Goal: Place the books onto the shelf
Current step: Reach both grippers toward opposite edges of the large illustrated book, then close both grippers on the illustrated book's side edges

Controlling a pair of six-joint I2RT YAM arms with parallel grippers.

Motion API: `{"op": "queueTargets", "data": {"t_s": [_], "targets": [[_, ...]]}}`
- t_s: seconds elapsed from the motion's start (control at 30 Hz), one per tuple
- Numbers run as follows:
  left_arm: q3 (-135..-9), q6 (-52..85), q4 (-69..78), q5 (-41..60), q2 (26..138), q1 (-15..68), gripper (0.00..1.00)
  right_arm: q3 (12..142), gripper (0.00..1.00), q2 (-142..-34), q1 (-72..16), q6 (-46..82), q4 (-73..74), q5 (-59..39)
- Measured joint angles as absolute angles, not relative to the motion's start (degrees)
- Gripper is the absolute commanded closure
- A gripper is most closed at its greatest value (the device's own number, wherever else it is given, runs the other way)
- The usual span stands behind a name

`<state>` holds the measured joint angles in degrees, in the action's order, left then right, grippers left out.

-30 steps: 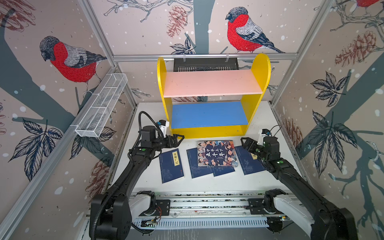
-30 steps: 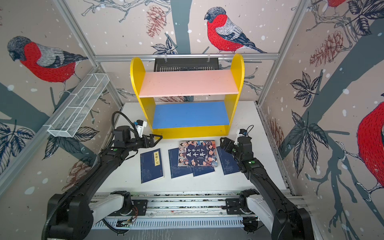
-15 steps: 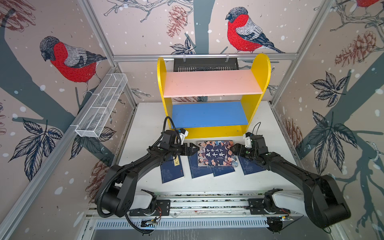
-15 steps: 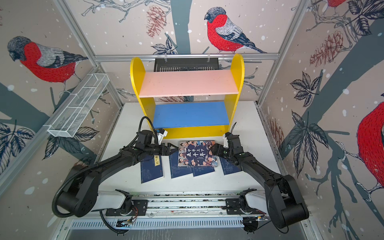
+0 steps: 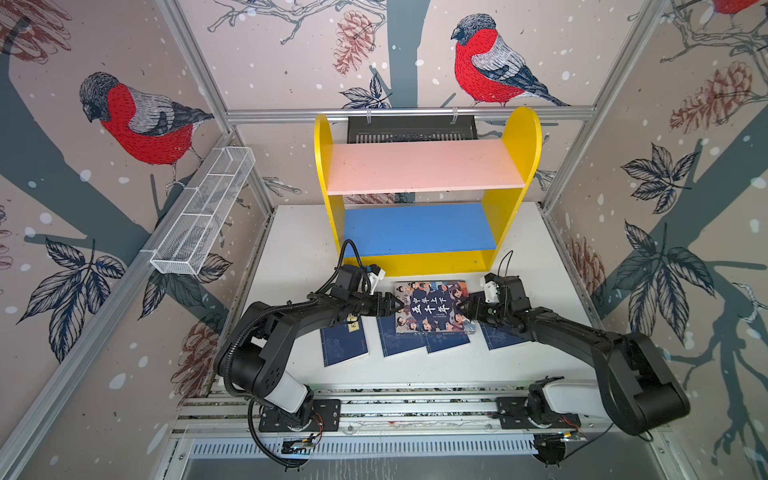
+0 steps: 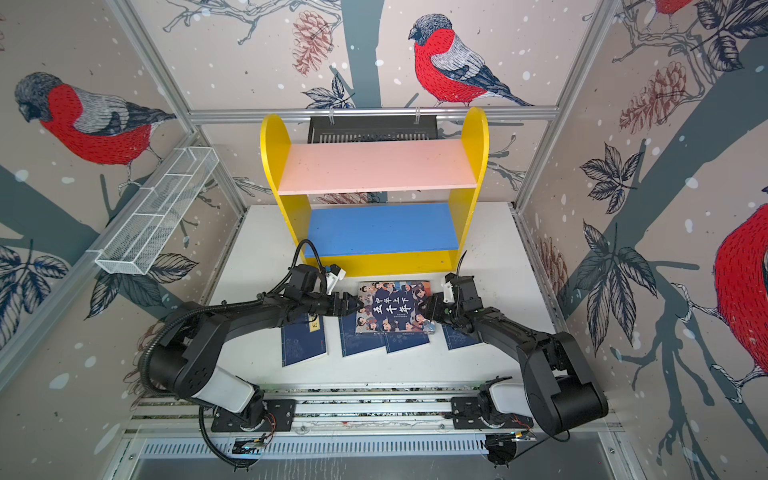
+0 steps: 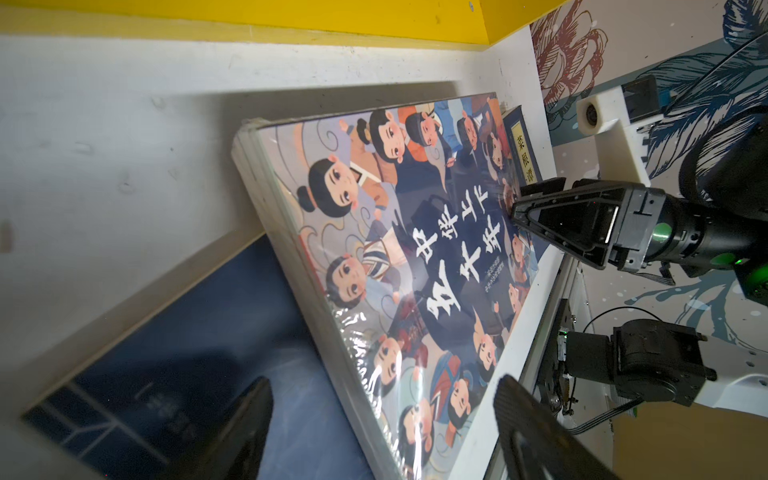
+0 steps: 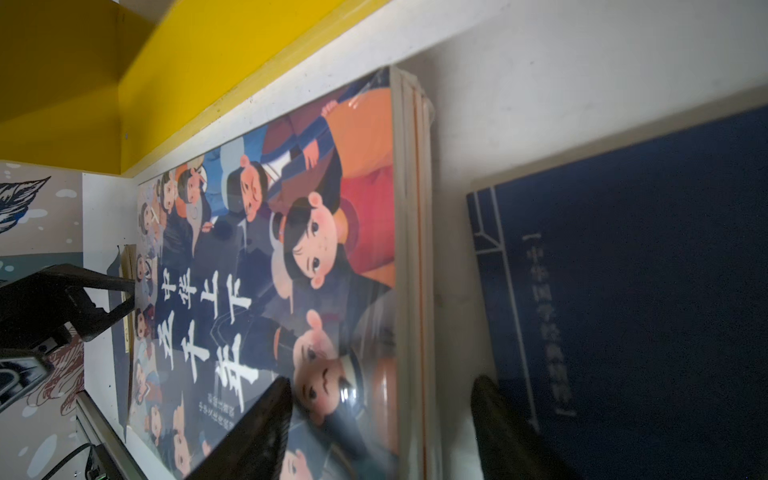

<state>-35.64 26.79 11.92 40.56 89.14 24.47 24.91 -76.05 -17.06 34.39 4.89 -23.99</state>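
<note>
A thick, glossy, plastic-wrapped illustrated book (image 5: 430, 307) lies flat on the white desk (image 5: 299, 249), just in front of the yellow shelf (image 5: 432, 264), overlapping thin navy books (image 5: 399, 343). The black left fingers (image 7: 245, 428) and right fingers (image 8: 257, 428) are spread, straddling its opposite edges.

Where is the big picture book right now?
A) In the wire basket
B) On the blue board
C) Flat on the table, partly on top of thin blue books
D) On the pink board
C: the picture book lies flat on the white table in front of the shelf, overlapping two of the blue books.
</note>
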Motion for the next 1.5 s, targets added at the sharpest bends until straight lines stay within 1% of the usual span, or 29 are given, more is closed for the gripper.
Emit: {"op": "queueTargets", "data": {"t_s": [0.23, 0.4, 0.7, 0.93, 1.0, 1.17, 1.33, 1.5], "targets": [[-35.14, 28.53, 14.76, 44.34, 92.73, 24.8, 0.25, 24.25, 0.37, -78.67, -17.06, 34.48, 10.0, -27.05], [-35.2, 29.98, 18.52, 48.05, 95.53, 25.19, 0.26, 23.97, 0.37, -79.61, -16.8, 34.48, 12.05, -28.64], [-35.29, 33.76, 24.29, 52.45, 98.17, 25.17, 0.16, 23.11, 0.38, -79.79, -16.1, 34.52, 14.44, -29.26], [-35.48, 34.61, 22.83, 52.45, 96.64, 25.26, 0.11, 22.55, 0.43, -78.17, -15.64, 34.57, 12.93, -30.06], [-35.48, 34.09, 22.11, 52.25, 96.44, 25.3, 0.11, 22.55, 0.43, -77.38, -15.31, 34.54, 12.21, -30.79], [-35.7, 32.12, 20.69, 51.37, 96.9, 25.3, 0.2, 22.55, 0.44, -76.05, -14.41, 34.54, 11.99, -33.15], [-36.64, 31.14, 19.86, 51.16, 97.86, 25.3, 0.23, 21.93, 0.43, -75.57, -13.52, 34.54, 11.9, -34.85], [-36.73, 29.95, 19.84, 51.03, 98.02, 25.3, 0.24, 20.86, 0.43, -73.54, -12.25, 34.57, 11.68, -37.41]]}}
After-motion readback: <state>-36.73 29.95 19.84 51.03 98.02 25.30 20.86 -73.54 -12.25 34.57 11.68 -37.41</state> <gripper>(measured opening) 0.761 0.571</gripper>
